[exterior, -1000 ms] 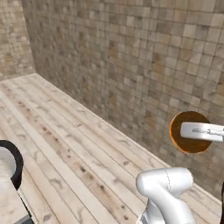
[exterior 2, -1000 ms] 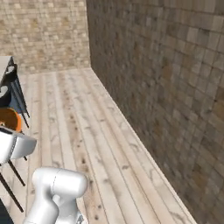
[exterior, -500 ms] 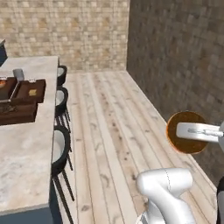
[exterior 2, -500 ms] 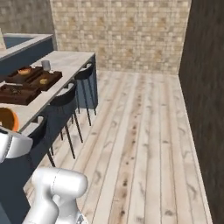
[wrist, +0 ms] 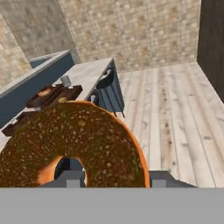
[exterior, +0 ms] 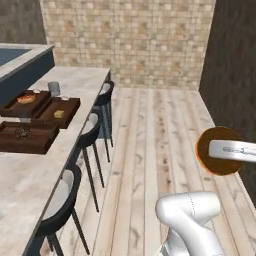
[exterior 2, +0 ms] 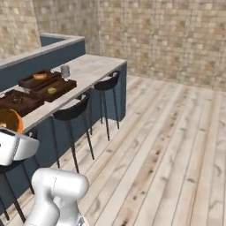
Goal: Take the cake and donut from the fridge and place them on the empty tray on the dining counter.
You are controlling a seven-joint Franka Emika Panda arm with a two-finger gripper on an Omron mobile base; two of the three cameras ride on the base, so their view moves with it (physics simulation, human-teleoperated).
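My gripper is shut on the donut, an orange-brown ring held over the wooden floor to the right of the dining counter. The hand view has the donut close up between my fingertips. In the right base view the donut peeks out above the white hand. On the counter, the middle tray holds the cake, a small yellow block. This tray and the cake also appear from the right. The fridge is out of view.
Two more brown trays flank it, one with a sausage bun and one with a dark crumbly item. A grey cup stands behind them. Black stools line the counter's edge. A dark wall rises on the right.
The whole picture has swung as the base turned: the tiled wall has given way to the dining counter, trays and stools. The donut stays in my shut gripper.
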